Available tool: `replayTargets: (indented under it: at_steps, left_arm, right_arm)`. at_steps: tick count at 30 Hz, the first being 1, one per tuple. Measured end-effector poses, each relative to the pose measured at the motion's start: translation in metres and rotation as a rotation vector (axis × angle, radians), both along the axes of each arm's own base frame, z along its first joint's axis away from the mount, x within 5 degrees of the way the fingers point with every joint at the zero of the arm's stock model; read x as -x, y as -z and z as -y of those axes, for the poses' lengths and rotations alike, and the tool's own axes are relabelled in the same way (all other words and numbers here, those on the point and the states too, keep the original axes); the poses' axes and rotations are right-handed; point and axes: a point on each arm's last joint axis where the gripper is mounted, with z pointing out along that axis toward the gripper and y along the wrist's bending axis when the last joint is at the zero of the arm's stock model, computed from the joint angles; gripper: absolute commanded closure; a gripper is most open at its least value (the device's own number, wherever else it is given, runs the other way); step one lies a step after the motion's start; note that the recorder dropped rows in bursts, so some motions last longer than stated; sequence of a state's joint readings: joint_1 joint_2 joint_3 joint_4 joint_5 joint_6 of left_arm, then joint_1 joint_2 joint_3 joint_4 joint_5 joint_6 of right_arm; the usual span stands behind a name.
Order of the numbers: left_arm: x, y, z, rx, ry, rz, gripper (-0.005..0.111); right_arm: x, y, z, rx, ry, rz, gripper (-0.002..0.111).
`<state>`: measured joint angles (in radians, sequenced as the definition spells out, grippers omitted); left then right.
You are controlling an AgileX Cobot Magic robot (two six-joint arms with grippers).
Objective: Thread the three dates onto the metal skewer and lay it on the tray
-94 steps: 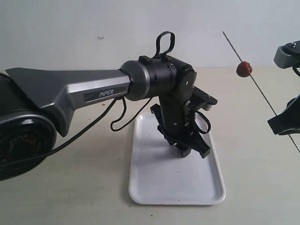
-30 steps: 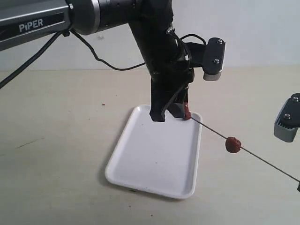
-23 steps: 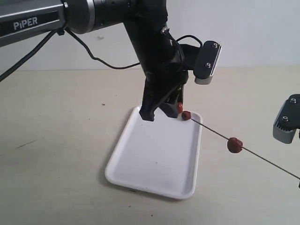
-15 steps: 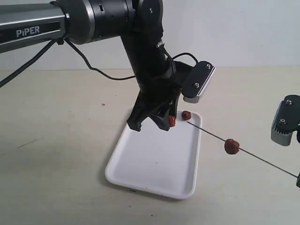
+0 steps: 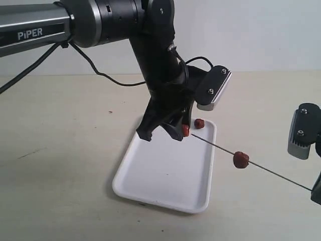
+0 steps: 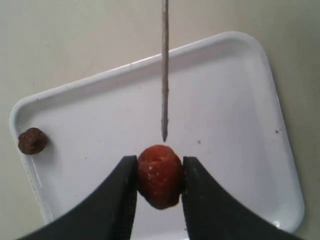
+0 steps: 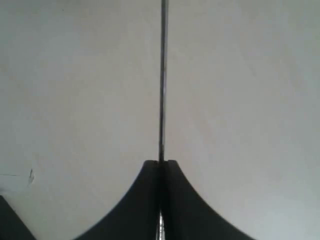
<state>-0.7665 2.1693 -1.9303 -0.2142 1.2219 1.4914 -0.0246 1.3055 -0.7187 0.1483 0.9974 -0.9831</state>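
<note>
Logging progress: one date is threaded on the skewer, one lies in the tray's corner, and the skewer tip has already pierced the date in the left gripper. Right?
Not pierced yet: the left wrist view shows a gap between the skewer tip and the held date in the left gripper. The threaded date and the loose date in the tray corner are as you said.

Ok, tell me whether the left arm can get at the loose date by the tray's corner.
Probably yes: the loose date lies uncovered, close beside the left gripper. But the jaws are full with the held date, so no grasp yet.
</note>
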Motion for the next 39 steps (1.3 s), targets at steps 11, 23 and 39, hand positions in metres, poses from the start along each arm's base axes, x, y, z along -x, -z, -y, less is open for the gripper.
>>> replayTargets:
  at_steps: [11, 23, 39]
  left_arm:
    - [0.0015, -0.0005, 0.0017, 0.019, 0.007, -0.015, 0.076]
    - [0.0022, -0.0008, 0.0025, 0.028, 0.007, -0.023, 0.076]
    - [0.0024, -0.0009, 0.0027, 0.031, 0.008, -0.026, 0.076]
  right_arm:
    - [-0.0026, -0.0004, -0.0010, -0.012, 0.011, 0.027, 0.108]
    - [-0.0025, 0.0004, 0.0012, 0.014, -0.004, 0.024, 0.108]
    - [-0.0046, 0.0022, 0.0026, 0.030, -0.010, 0.030, 0.108]
